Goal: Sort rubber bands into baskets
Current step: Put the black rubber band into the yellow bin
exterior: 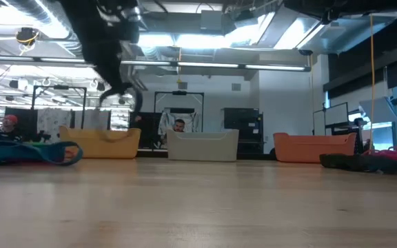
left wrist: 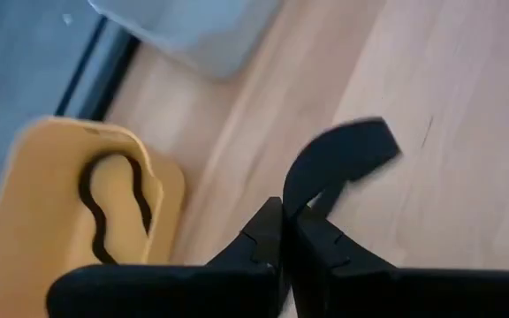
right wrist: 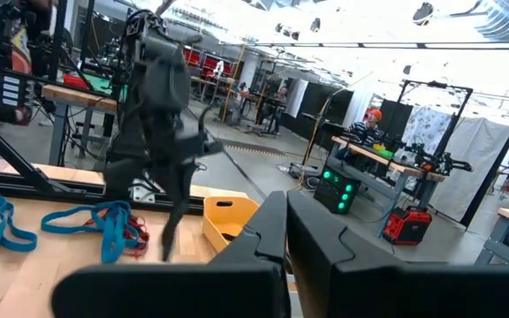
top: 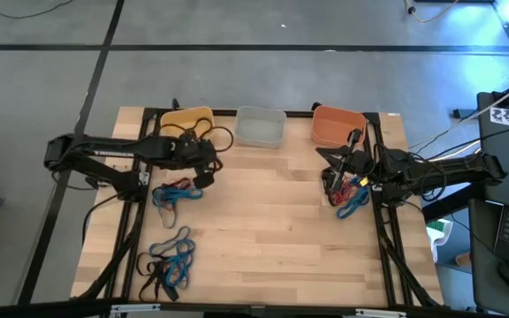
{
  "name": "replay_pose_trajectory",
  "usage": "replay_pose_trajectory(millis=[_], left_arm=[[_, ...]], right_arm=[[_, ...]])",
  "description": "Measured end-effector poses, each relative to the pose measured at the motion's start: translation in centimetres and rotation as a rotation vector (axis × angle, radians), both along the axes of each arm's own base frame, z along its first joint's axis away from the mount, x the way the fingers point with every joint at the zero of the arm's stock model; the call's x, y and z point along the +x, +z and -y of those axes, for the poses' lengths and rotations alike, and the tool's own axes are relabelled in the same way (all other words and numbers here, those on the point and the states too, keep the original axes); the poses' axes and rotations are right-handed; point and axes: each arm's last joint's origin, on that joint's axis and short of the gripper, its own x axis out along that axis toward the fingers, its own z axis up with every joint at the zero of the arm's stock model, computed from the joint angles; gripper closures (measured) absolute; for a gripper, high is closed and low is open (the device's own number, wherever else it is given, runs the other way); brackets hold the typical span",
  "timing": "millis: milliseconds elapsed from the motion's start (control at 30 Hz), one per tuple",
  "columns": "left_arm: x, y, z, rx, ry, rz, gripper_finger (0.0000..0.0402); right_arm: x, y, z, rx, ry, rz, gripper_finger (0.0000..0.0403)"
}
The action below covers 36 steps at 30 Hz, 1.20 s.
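high view: i am hovering my left gripper [top: 203, 152] beside the yellow basket [top: 186, 122], jaws pinching a black rubber band [top: 222, 137]; my right gripper [top: 341, 177] is waiting closed and empty near the orange basket [top: 338, 125].

left wrist view: here i am seeing 1 black band [left wrist: 113, 208] lying inside the yellow basket. next i am needing to carry over and release.

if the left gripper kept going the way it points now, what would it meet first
Probably bare table: the left gripper, shut on a black rubber band, points past the yellow basket, with the grey basket off to one side.
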Motion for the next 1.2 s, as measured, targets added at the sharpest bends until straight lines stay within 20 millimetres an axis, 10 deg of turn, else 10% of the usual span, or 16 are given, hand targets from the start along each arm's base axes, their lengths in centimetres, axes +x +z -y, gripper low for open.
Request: replay_pose_trajectory(millis=[500,1200], left_arm=[[-2.5,3.2,-1.3,0.291,0.216,0.121,0.0396],[-5.3,0.0,-8.6,0.376,0.483,0.011,0.0380]], right_arm=[[0.0,0.0,0.0,0.000,0.000,0.000,0.0388],[0.0,0.0,0.0,-0.015,-0.003,-0.005,0.0388]])
